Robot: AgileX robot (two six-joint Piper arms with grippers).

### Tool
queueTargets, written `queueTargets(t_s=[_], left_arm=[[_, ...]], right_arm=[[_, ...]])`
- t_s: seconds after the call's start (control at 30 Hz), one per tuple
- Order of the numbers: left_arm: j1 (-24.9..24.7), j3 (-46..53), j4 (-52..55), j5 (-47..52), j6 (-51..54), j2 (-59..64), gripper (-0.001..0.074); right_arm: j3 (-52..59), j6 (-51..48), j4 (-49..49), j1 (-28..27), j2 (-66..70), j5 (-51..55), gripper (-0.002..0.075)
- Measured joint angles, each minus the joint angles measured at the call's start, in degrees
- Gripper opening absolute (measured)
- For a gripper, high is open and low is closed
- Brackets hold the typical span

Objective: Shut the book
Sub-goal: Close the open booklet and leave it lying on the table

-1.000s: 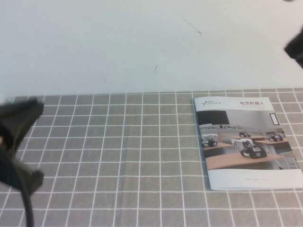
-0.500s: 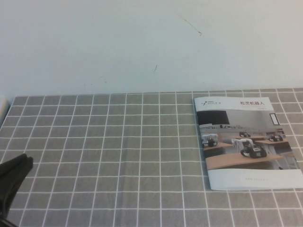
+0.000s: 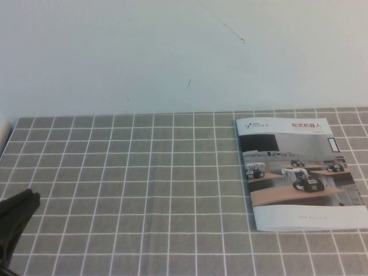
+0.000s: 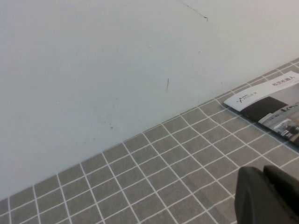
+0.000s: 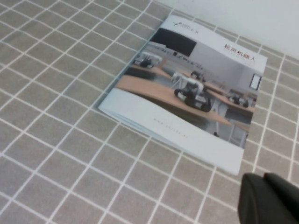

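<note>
Book [image 3: 299,172] lies flat and already shut, cover up, on the right side of the checked bench [image 3: 144,172]. I judge that all that is left is to keep both arms clear and not graze the cover. The left hand [image 3: 16,214] sits low at the bench's near left edge, well apart from the book, and the right hand [image 5: 271,199], seen only in its own wrist view, hangs beside the book. Neither holds anything, and I cannot tell how far either is open.
</note>
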Motion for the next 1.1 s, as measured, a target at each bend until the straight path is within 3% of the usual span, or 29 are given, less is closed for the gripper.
queueTargets(t_s=[0.27, 0.73, 0.9, 1.1], left_arm=[[0.00, 0.00, 0.00, -0.11, 0.00, -0.12, -0.0001], [0.53, 0.89, 0.00, -0.11, -0.25, -2.87, -0.0002], [6.67, 4.44, 0.00, -0.22, -0.25, -10.62, -0.0002], [17.92, 12.53, 0.23, 0.48, -0.25, -21.27, -0.0002]], right_arm=[[1.15, 0.87, 3.12, 0.00, -0.27, 7.87, -0.0003], [1.15, 0.98, 3.66, 0.00, -0.27, 8.31, -0.0003], [1.15, 0.98, 4.03, 0.00, -0.27, 8.35, -0.0003], [1.15, 0.98, 4.22, 0.00, -0.27, 8.35, -0.0003]])
